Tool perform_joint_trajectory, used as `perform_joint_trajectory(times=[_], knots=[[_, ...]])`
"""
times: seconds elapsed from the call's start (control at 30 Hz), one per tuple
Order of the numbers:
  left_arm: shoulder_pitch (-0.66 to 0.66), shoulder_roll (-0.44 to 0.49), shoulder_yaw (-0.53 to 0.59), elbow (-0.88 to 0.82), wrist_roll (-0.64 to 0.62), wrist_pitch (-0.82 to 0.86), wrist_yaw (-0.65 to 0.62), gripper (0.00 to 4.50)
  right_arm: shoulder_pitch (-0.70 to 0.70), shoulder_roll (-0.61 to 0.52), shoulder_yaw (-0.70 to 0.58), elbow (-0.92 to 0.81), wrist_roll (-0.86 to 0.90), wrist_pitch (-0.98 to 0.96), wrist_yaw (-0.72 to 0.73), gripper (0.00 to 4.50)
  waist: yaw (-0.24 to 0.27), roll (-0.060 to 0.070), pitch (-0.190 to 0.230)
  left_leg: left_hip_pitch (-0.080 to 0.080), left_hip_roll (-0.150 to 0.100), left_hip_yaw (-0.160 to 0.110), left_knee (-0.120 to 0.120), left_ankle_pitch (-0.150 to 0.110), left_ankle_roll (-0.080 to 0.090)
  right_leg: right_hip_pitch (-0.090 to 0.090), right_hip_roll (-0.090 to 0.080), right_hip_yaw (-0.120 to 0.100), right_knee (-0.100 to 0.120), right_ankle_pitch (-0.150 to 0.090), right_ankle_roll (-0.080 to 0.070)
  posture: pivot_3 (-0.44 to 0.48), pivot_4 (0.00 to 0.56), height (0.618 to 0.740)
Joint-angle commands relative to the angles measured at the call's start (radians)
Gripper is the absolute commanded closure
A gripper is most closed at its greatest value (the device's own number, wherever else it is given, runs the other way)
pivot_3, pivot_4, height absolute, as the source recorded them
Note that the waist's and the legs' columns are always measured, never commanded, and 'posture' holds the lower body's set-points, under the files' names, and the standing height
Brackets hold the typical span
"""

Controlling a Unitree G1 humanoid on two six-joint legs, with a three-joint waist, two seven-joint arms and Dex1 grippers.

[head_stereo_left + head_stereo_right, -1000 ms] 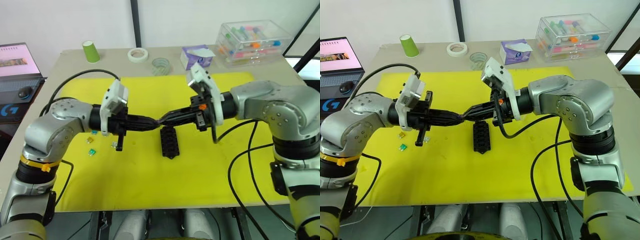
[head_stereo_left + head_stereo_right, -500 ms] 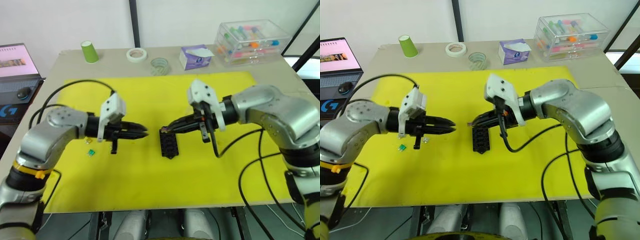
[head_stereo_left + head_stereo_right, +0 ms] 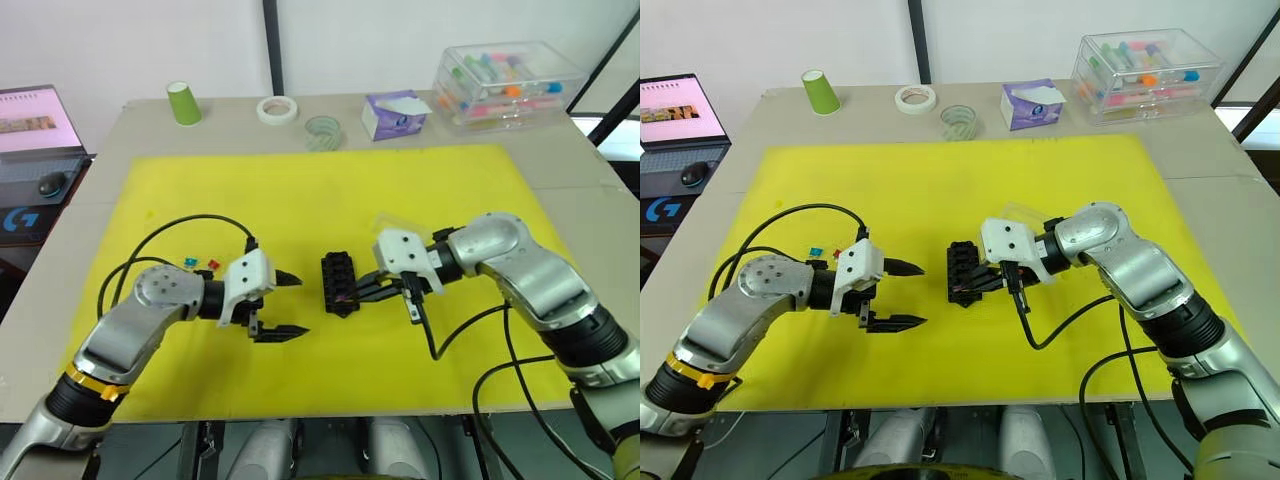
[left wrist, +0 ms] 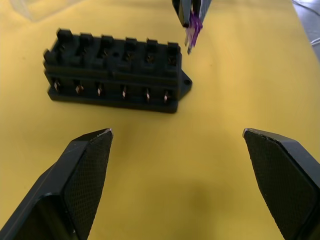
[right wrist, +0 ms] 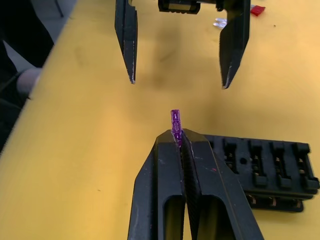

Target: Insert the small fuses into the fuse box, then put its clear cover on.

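Change: handover is done; the arms, joined tip to tip a second ago, have parted and dropped to the table (image 3: 90, 190).
Right gripper (image 5: 180, 136): fingers pinching a purple fuse (image 5: 175, 122), just beside the fuse box (image 3: 339, 283), centre frame.
Left gripper (image 3: 284, 305): fingers spread, empty.
Meaning: insertion comes next.
Spare fuses (image 3: 200, 264): left of centre.

Purple fuse (image 5: 175, 121), black fuse box (image 4: 114, 71), yellow mat (image 3: 320, 190).

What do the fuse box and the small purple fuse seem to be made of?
Fuse box: probably matte black moulded plastic, with small metal contacts glinting along its side. Purple fuse, clamped in the right pincer: translucent tinted plastic, apparently, since light passes through it.
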Motion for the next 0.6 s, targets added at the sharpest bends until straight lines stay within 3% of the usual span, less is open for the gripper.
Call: perform_joint_trajectory(times=[0.03,0.6], knots=[[-0.016,-0.022,-0.016,0.019,0.047,-0.056,0.019,0.04,-0.004,0.016,-0.002,0.011,-0.031,-0.039,0.012,4.50,0.000,0.000,0.000,0.000,0.000,0.000,0.000,0.000,0.000,0.000,0.000,0.000,0.000,0.000,0.000,0.000,0.150,0.740],[-0.034,-0.057,-0.034,0.033,0.084,-0.074,0.007,0.04,-0.011,0.037,-0.001,0.019,-0.075,0.014,0.027,4.50,0.000,0.000,0.000,0.000,0.000,0.000,0.000,0.000,0.000,0.000,0.000,0.000,0.000,0.000,0.000,0.000,0.150,0.740]])
